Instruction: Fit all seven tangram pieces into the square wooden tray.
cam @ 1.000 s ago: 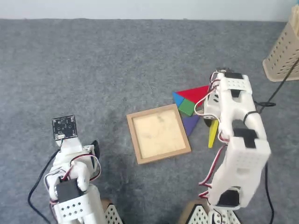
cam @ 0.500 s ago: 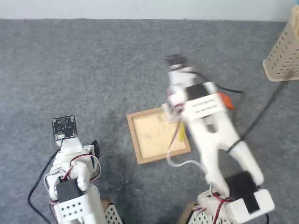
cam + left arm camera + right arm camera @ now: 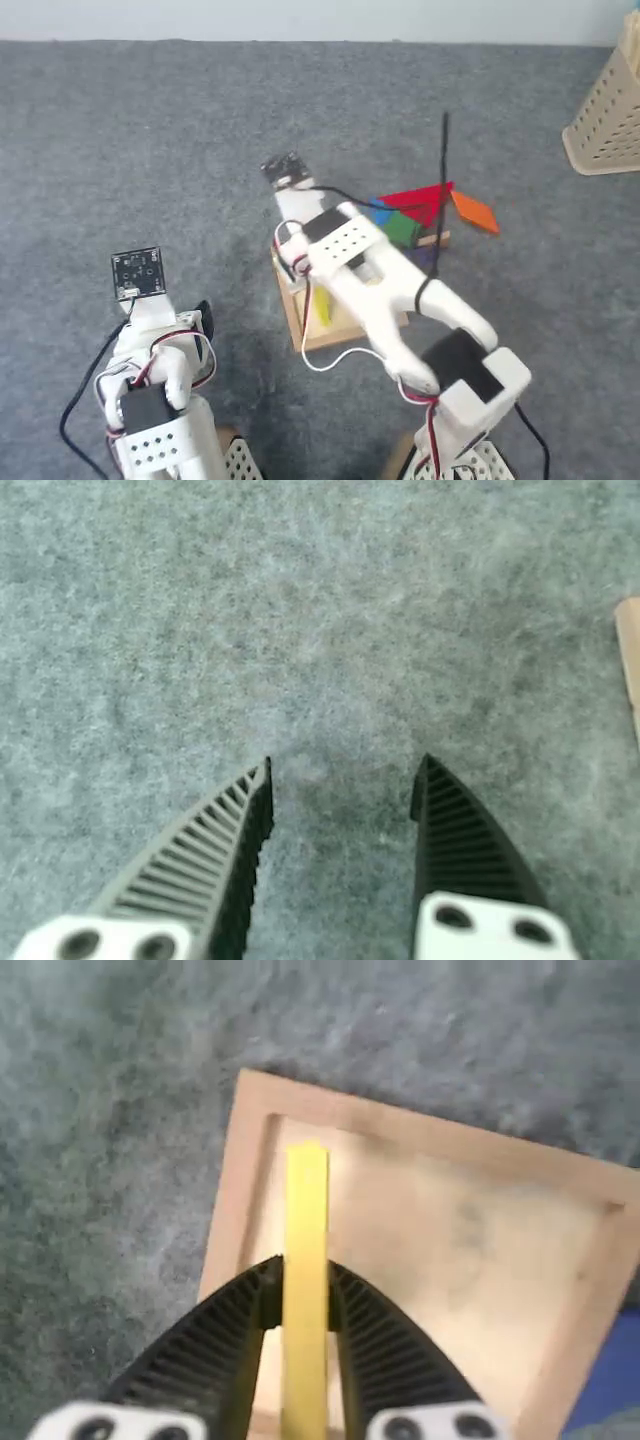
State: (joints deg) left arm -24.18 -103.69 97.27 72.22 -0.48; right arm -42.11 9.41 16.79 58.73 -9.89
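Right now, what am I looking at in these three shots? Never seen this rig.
Two small white robot arms sit side by side at a grey table. The high view comes from a fixed camera looking down. The other two pictures come from a camera on each arm's wrist, so each shows that arm's own gripper. The right gripper is shut on a yellow piece, holding it over the square wooden tray. The left gripper is open over the grey surface, holding nothing. Beside the tray lie more tangram pieces: a red piece, an orange piece, a green piece and a blue piece.
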